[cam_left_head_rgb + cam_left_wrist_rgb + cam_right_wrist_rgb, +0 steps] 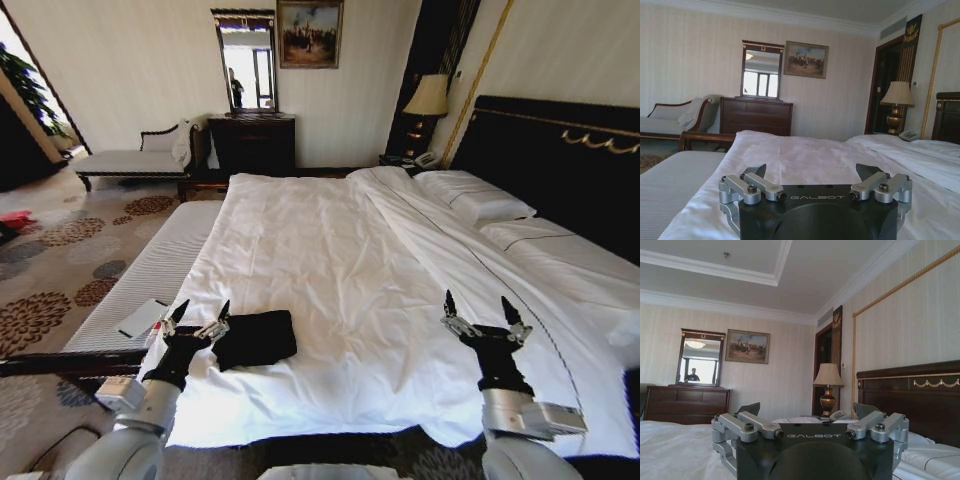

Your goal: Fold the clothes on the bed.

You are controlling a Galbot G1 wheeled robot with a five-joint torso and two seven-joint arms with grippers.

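With both the left gripper (202, 314) and right gripper (481, 308) spread wide and empty, you risk pinching the bed (330, 250) sheet along with the folded black T-shirt (256, 338).

Left tool (200, 318) and right tool (482, 313) — both raised forward, fingers spread.

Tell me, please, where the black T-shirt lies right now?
In the head view, the black T-shirt lies on the bed near its foot edge, just beside the left gripper.
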